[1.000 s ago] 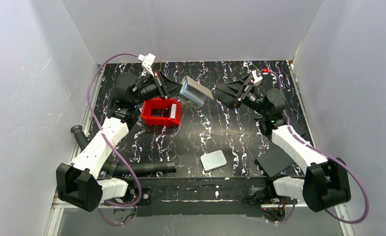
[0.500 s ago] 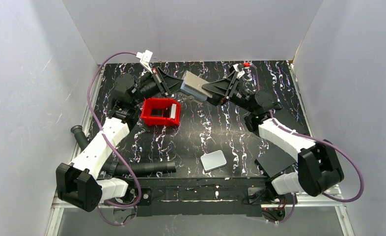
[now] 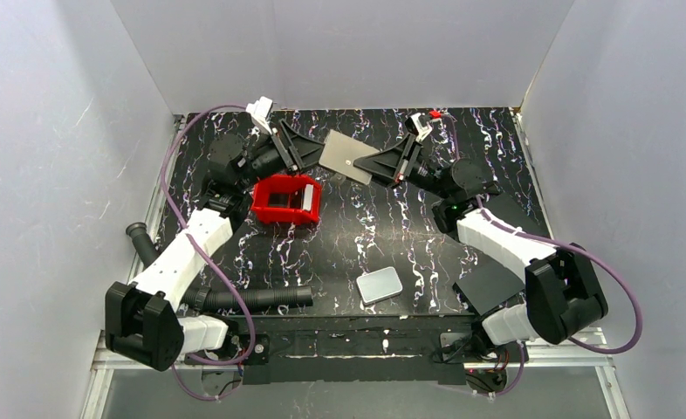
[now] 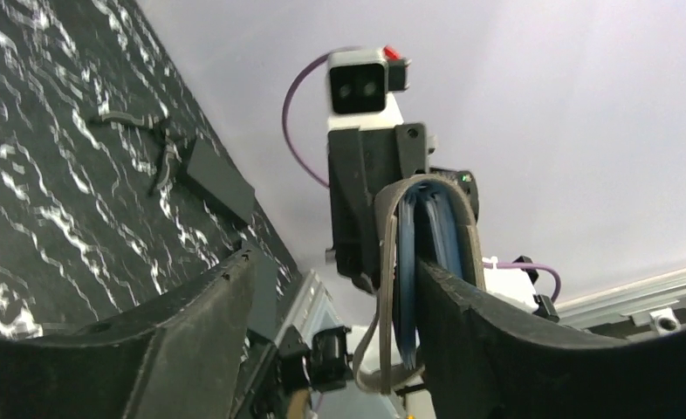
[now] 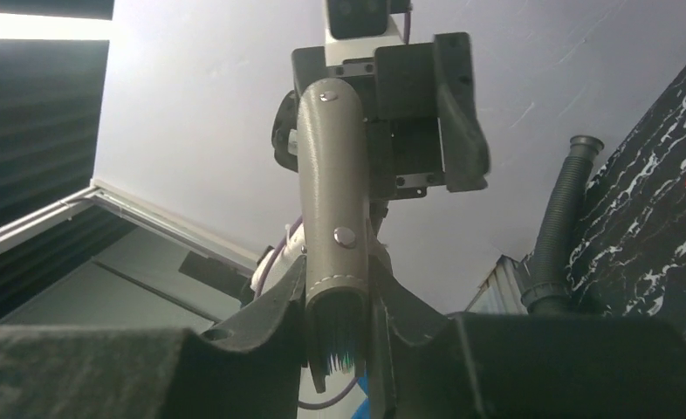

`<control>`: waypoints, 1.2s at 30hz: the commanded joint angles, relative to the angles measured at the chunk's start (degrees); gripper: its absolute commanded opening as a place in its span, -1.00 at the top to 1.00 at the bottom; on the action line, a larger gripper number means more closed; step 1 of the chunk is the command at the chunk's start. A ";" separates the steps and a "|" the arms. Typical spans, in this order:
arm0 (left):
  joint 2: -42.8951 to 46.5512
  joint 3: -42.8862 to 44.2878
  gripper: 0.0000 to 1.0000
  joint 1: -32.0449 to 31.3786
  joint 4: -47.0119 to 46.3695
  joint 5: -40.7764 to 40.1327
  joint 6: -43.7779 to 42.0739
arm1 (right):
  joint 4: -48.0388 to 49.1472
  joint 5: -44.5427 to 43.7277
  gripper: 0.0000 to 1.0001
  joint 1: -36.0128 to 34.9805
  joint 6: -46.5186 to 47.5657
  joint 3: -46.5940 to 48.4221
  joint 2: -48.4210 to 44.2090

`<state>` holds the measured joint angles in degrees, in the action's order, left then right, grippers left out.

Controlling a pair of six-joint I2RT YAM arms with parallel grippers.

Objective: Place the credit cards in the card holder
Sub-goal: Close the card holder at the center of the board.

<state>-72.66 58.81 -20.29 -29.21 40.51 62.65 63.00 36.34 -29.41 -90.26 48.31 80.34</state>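
Observation:
The grey-brown card holder (image 3: 344,155) hangs above the far middle of the table, between my two grippers. My right gripper (image 3: 367,166) is shut on its right end. In the right wrist view both fingers press the holder (image 5: 332,175) at my right gripper (image 5: 339,278). My left gripper (image 3: 315,157) is open. In the left wrist view the holder (image 4: 390,262) rests against the right finger (image 4: 497,349), with a gap to the other side of my left gripper (image 4: 338,264). Bluish clear plastic sleeves sit inside the holder. Their edges (image 5: 346,356) show at its mouth.
A red tray (image 3: 274,211) with a white card (image 3: 307,199) stands below the left gripper. Near the front edge lie a pale rounded slab (image 3: 380,285) and a black sheet (image 3: 488,284). A black ribbed hose (image 3: 252,298) runs along the front left.
My right gripper moved left to the card holder and closed on it. The left gripper's jaws opened off it. The holder tipped flatter.

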 commanded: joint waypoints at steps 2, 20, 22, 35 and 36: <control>4.15 -4.75 -0.57 3.53 -1.53 8.98 4.60 | -2.27 5.63 0.97 5.02 5.20 -0.04 -2.27; -0.95 3.26 -0.96 -1.96 13.91 13.29 -2.70 | -15.83 22.97 0.97 7.61 18.66 6.11 -2.11; -0.91 7.98 -0.95 -4.27 29.06 7.33 -12.32 | -16.04 23.05 0.97 7.62 18.70 6.53 -2.20; 1.69 16.91 -0.97 -4.40 50.79 -4.47 -24.34 | -18.00 24.22 0.97 7.63 20.59 8.34 -4.04; 1.16 16.43 -0.97 -4.40 49.96 -2.94 -23.51 | -18.00 24.42 0.97 7.61 20.57 8.87 -4.11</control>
<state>-70.08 74.17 -24.67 17.17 35.97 40.42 42.74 59.51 -21.54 -70.67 52.77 79.02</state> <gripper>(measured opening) 0.982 0.315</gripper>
